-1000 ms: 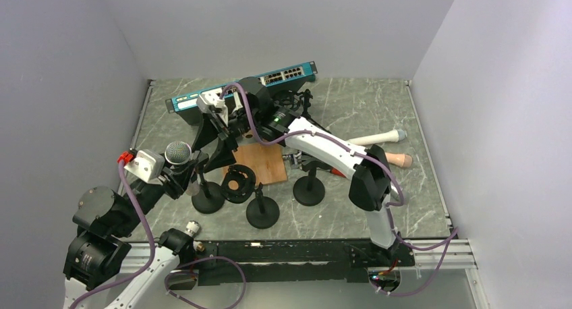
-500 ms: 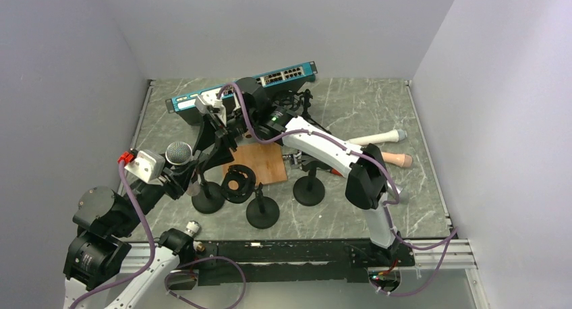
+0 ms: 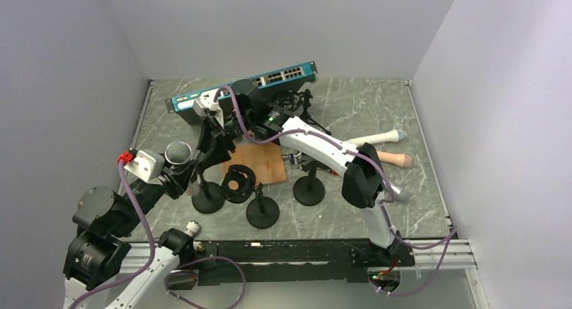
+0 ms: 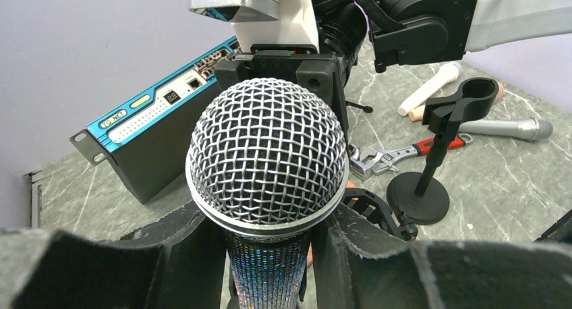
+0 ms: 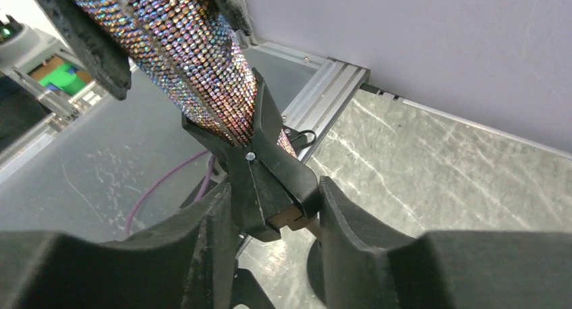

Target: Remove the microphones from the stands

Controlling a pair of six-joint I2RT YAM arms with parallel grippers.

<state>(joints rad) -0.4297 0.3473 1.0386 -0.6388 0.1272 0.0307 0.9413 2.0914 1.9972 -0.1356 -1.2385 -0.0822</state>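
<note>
Silver mesh head of the microphone (image 4: 268,157) fills my left wrist view, over at the near left of the surface (image 3: 351,106). My left end effector (image 4: 268,272) is clamped tight on the mic's sparkly body, just under the head. Right below that grip the body sits in the black clip (image 5: 260,167) of its stand (image 3: 208,202), so the mic hasn't come out of the stand yet.

My right end effector (image 5: 273,208) reaches in from the far side, with a finger on each side of that clip. It's partly closed, and I honestly can't tell if it's squeezing or just bracketing.

Just to the right is an empty stand (image 3: 262,212). Behind that there's a wooden board (image 3: 260,162) and a wrench (image 4: 398,154). Further out on the right lies a white handheld mic (image 3: 378,137). At the very back there's a blue-fronted network switch (image 3: 287,73).
</note>
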